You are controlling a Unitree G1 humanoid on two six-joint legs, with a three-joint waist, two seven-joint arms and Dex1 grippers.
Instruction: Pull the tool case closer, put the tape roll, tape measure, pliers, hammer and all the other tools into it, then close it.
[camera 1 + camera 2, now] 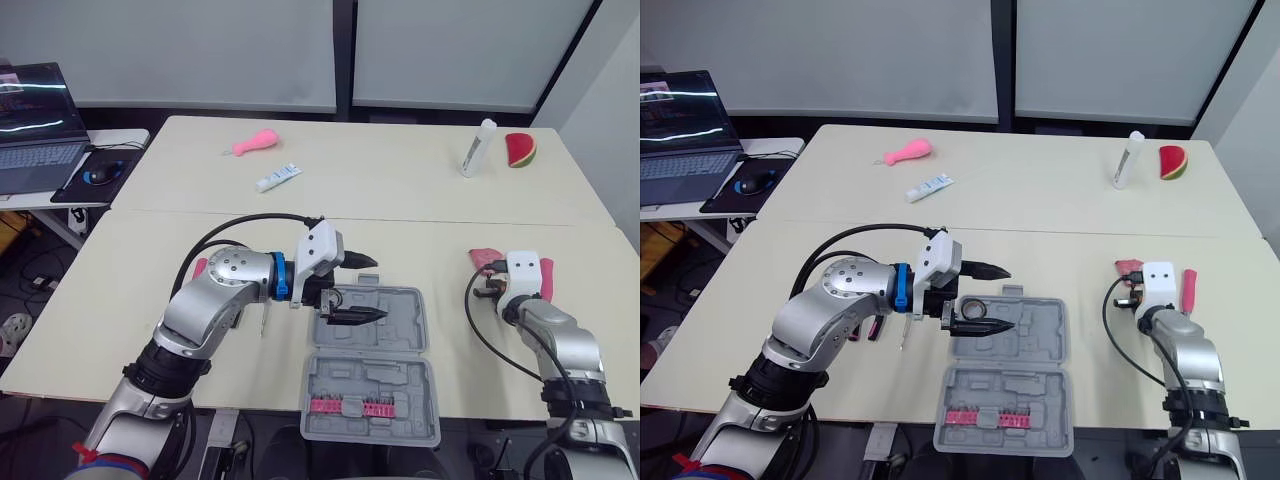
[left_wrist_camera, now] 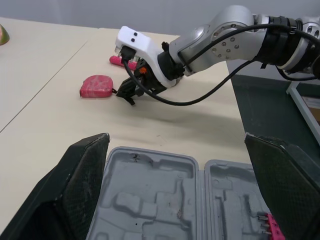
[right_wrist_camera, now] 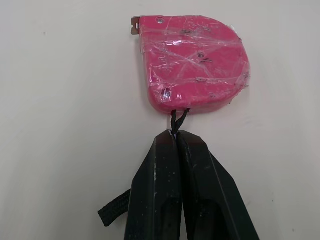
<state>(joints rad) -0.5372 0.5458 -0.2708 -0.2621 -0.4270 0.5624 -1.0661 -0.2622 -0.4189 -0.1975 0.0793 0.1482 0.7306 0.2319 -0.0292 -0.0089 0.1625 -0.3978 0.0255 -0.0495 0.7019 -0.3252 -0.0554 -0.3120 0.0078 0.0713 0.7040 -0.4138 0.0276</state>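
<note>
Left eye view: case (image 1: 395, 330) open and flat at middle of near edge of desk (image 1: 150, 330), near half with pink bits (image 1: 350, 406) reaching past that edge. Left gripper (image 1: 378, 288) above far half of case, fingers (image 2: 75, 190) spread wide, holding nothing. Right wrist view: right gripper (image 3: 176, 137) fingers (image 3: 160, 190) pressed together on black cord (image 3: 177, 117) of pink tape measure (image 3: 192, 65). Tape measure flat on desk near right edge, well apart from case. Pink-handled tool (image 1: 546, 278) just beside right gripper, toward right edge. Another pink handle (image 1: 200, 268) beside left arm, toward left edge.
</note>
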